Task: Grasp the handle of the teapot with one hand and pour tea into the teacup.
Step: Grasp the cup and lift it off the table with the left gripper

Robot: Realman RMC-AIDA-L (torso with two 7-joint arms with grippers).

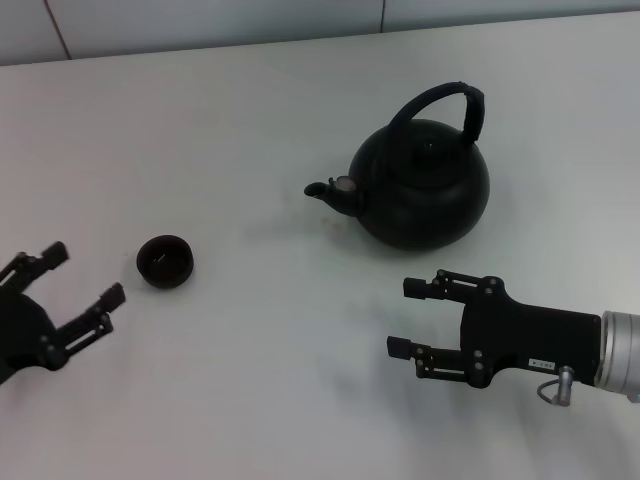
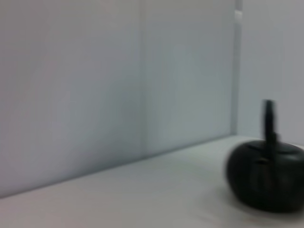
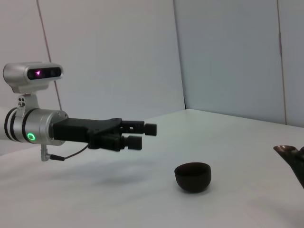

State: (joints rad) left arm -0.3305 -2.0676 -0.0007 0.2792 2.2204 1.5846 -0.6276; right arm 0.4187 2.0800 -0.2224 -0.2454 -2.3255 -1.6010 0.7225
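Well back on the matte white tabletop [image 1: 250,120], toward its far right, sits the teapot [image 1: 425,190], a round, squat kettle shape in dull black with a slightly grainy finish. Its short spout [image 1: 330,189] points toward the left edge and ends in a dark, pointed lip. The handle [image 1: 445,105] arches high over the lid as a thin hoop, thicker and ribbed down its right side. In the left wrist view the teapot [image 2: 266,178] appears as a dark rounded mass with the handle [image 2: 269,121] seen edge-on as an upright bar.

Nearer the left edge and closer to the front lies the teacup [image 1: 165,261], a tiny dark brown bowl with no handle, upright, its rim a smooth circle; it stands well apart from the teapot. From the right wrist view the teacup [image 3: 193,176] shows a rounded underside tapering to a small base.

At the front right, the right gripper [image 1: 415,318] hovers just in front of the teapot without touching it, its black angular fingers spread wide and empty. Over the front left corner, the left gripper [image 1: 80,275] hangs near the teacup, also splayed wide and holding nothing; the left gripper [image 3: 145,135] shows blocky black links on a silver wrist.
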